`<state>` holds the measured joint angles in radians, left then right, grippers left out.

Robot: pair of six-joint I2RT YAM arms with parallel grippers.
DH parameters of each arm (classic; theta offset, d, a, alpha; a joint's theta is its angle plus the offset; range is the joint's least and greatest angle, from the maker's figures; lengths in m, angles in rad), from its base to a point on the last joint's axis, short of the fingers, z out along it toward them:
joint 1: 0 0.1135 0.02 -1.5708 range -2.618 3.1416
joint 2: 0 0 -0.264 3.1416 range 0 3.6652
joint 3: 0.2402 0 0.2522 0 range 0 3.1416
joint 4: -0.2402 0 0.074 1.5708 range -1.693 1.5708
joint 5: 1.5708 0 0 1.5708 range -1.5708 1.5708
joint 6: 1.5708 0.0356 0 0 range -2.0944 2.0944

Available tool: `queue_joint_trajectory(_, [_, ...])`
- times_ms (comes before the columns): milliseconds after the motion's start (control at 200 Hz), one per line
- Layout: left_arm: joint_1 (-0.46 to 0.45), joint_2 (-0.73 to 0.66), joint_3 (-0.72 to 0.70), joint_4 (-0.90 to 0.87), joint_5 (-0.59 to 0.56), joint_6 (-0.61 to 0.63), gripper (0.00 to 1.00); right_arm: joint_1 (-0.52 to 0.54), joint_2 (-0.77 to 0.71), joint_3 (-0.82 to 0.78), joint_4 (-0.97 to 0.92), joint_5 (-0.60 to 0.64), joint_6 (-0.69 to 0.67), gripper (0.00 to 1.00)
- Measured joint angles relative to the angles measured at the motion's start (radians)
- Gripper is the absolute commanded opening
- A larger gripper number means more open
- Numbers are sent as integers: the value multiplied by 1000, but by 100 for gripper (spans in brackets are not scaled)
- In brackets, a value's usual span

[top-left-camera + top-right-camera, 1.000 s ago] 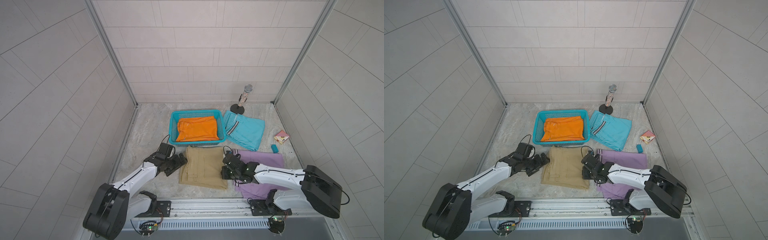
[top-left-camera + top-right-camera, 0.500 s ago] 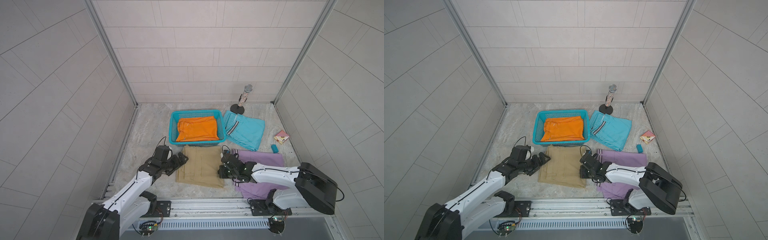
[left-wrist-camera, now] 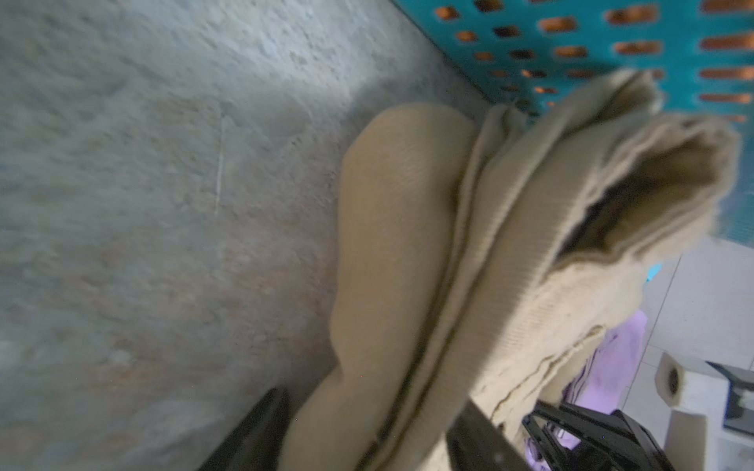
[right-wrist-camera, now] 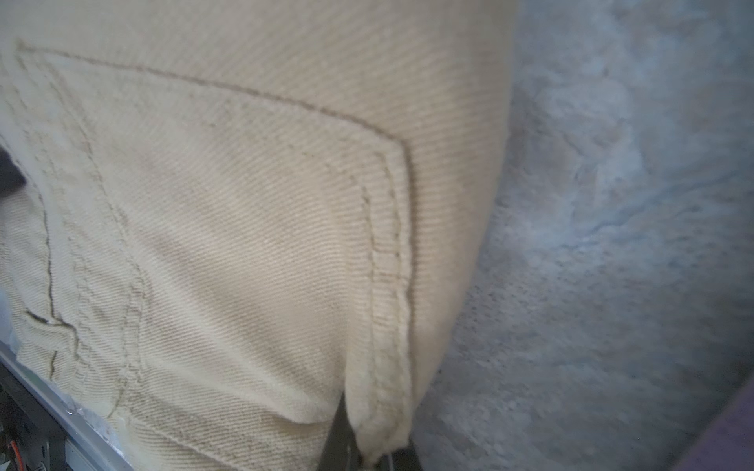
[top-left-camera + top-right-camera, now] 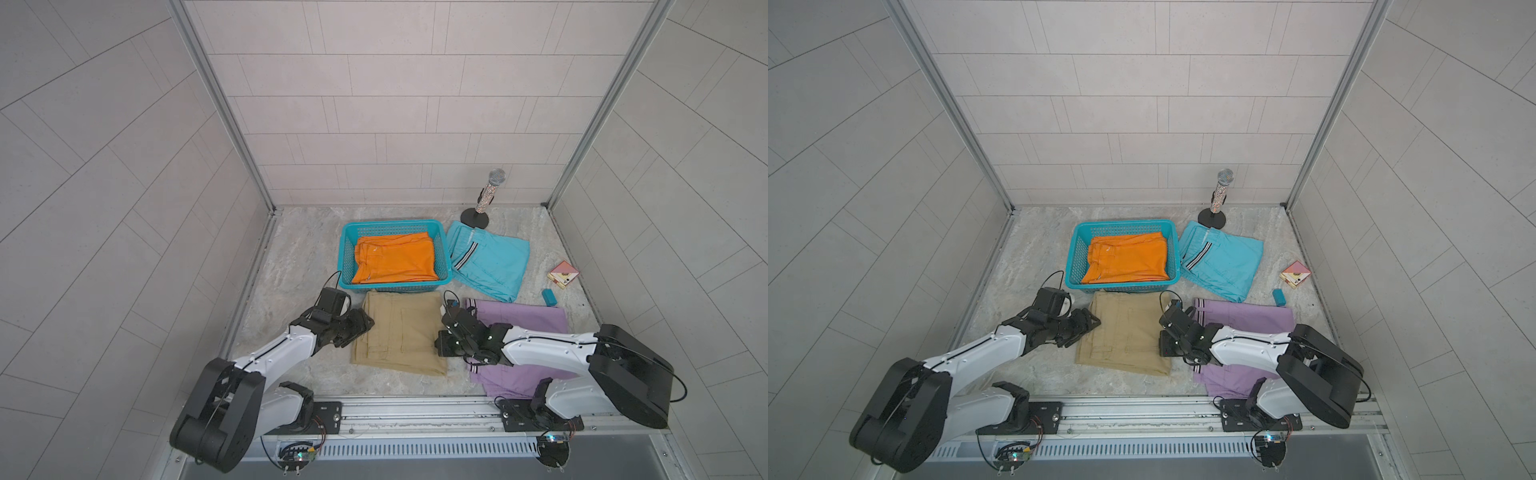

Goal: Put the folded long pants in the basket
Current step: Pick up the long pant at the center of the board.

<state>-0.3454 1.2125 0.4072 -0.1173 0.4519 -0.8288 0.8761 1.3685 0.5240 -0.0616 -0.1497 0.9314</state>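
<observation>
My left gripper (image 5: 367,325) has closed in, pinching one edge of the khaki pants (image 5: 400,332). The right gripper (image 5: 439,346) still pinches the opposite hem. The folded cloth bunches at the left side.

Soft, even light from above leaves only faint shadows on the bench (image 5: 291,266). Both top views are sharp, but wall (image 5: 104,166) lines curve at the edges. The left wrist view is somewhat blurred; the khaki pants (image 3: 408,244) look smeared there.

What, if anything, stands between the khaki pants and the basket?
Nothing visible: the khaki pants lie beside the basket's near wall. Inside, folded orange pants cover most of its bottom, so the khaki pair would likely land on top.
</observation>
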Motion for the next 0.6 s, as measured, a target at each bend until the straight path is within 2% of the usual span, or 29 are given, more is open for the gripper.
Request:
queue_joint_trajectory(25, [0,2,0,0,4,1,0,0,0,2,-3,-1,-2,0])
queue_joint_trajectory(160, [-2,-63,10,-53,18,8,0,4,-18,13,-40,0,-13,0])
queue_joint_trajectory(290, [-7,-208,68,-205,20,0,0,41,-96,50,-138,11,-18,0])
queue_joint_trajectory(445, [-10,-359,218,-398,26,-21,0,109,-245,171,-306,61,-22,0])
queue_joint_trajectory(600, [-10,-374,431,-549,27,-15,0,138,-374,323,-459,109,-39,0])
